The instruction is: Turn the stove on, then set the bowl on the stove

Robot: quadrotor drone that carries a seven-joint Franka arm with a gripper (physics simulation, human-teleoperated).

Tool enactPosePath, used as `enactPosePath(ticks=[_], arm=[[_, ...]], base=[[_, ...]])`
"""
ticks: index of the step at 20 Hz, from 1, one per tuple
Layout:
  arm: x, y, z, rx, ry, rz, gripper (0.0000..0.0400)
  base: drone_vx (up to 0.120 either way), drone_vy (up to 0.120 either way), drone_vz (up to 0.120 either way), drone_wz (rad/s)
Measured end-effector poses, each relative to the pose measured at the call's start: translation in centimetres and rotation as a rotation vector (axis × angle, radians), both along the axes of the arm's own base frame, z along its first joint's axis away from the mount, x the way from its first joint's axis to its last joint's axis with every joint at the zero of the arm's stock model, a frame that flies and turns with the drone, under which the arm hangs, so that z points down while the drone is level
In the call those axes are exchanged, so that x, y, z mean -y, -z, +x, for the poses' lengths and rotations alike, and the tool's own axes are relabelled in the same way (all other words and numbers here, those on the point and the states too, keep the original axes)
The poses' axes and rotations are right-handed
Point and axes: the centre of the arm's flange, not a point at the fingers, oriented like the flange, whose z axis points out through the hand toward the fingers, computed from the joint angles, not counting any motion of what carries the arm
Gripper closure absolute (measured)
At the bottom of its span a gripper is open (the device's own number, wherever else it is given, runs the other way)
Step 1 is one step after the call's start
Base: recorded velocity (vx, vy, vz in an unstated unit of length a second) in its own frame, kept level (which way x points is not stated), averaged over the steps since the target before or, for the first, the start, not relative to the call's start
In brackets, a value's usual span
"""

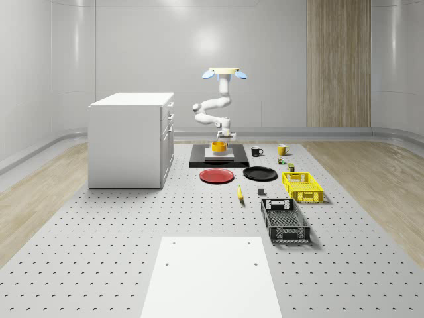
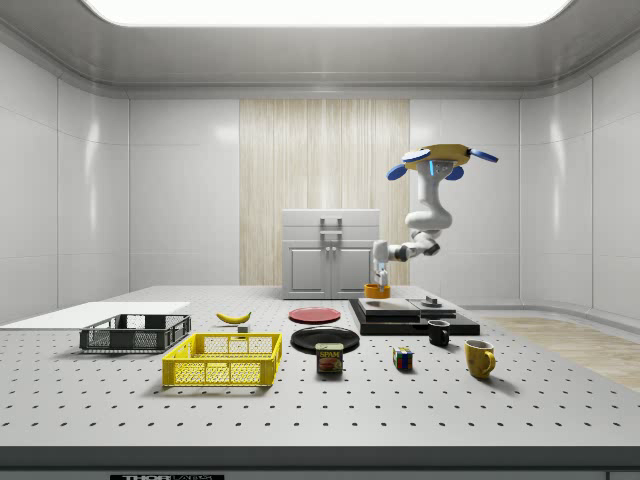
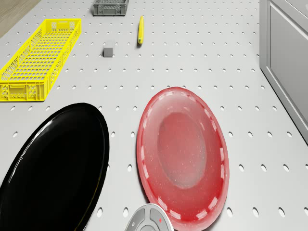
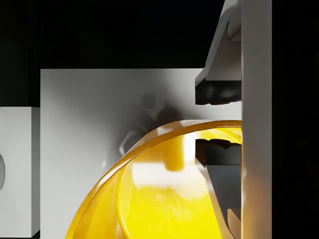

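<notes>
The yellow bowl sits on the pale top plate of the black stove at the far middle of the table, and it also appears in the side view. The drone hovers above the stove, its arm bent down to the bowl. My gripper is right over the bowl. In the wrist view the gripper straddles the bowl's rim, one pad outside and one inside. A thin gap shows on the outer side, so it reads as open.
A white cabinet stands at the whole-scene view's left of the stove. In front of the stove lie a red plate and a black plate. A yellow basket, dark crate, banana and two mugs lie to the right.
</notes>
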Motion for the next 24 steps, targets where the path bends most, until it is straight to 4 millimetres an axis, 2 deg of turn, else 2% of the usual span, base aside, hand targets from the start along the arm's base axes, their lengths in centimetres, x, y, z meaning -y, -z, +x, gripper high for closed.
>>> enactPosePath(ticks=[8,14,15,17,19,21,24], arm=[[0.0,0.0,-1.3,0.0,0.0,0.0,0.03],[0.0,-1.4,-1.6,0.0,0.0,0.0,0.03],[0.0,-1.6,-1.6,0.0,0.0,0.0,0.0276],[0.0,-1.8,-1.6,0.0,0.0,0.0,0.0168],[0.0,-2.0,-1.6,0.0,0.0,0.0,0.0102],[0.0,-2.1,-1.6,0.0,0.0,0.0,0.0062],[0.0,-2.1,-1.6,0.0,0.0,0.0,0.0029]], base=[[0.0,0.0,0.0,0.0],[0.0,0.0,0.0,0.0],[0.0,0.0,0.0,0.0],[0.0,0.0,0.0,0.0],[0.0,0.0,0.0,0.0],[0.0,0.0,0.0,0.0],[0.0,0.0,0.0,0.0]])
